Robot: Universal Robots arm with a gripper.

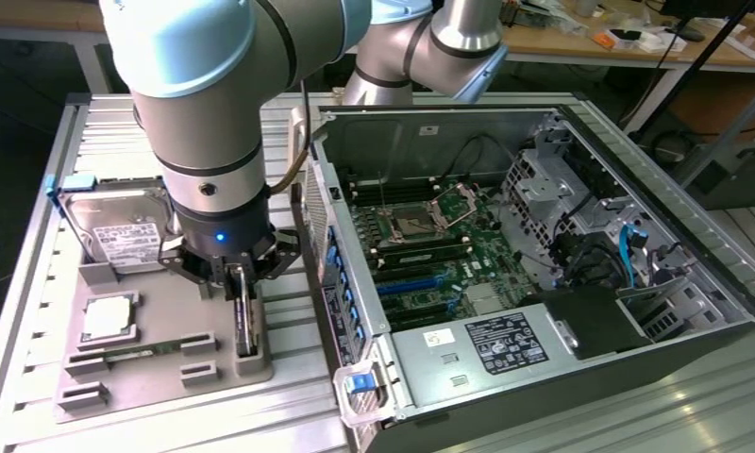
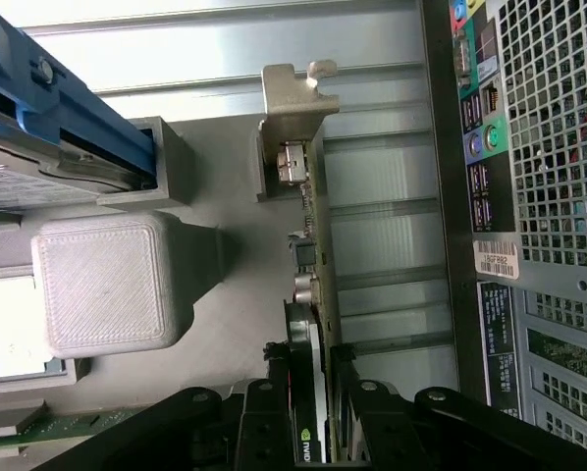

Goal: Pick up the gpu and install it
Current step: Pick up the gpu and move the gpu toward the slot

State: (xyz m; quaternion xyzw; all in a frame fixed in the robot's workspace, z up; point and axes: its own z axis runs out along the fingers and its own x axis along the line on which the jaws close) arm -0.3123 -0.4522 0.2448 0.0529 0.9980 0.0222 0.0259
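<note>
Aluminium slatted table point(image 1: 31, 283) under the whole setup. On the exterior view's right part of it, black computer case point(image 1: 712, 344) lying on its side with the panel off. Green motherboard point(image 1: 447, 250) exposed inside, processor socket point(image 1: 422, 222) and blue expansion slots point(image 1: 410, 278) facing up. Silver-and-blue robot arm point(image 1: 201, 104) reaching down over the exterior view's left part of the table. Grey printed parts tray point(image 1: 163, 382) lying flat there, just beside the case's perforated rear panel point(image 2: 559, 147) with its ports. Silver hard drive point(image 1: 124, 231) with white label standing tilted in the tray's far holder. At the tray edge nearest the case, gpu point(image 1: 244, 330) standing on its long edge, seated in a slot of the tray. Shows edge-on in the wrist view, black face on one side, green board on the other. Black gripper point(image 1: 238, 283) down over the upper edge of the gpu, astride the card. Pinching it. Square processor chip point(image 1: 109, 316) lying flat in a tray recess, well apart from the gripper. Narrow green memory stick point(image 1: 132, 352) in a slot just beside the chip. Silver bracket point(image 2: 293, 113) along the card's end away from the gripper, hooked tab at its tip, resting against the tray. Small blue latch point(image 1: 361, 382) at the case's near corner.
</note>
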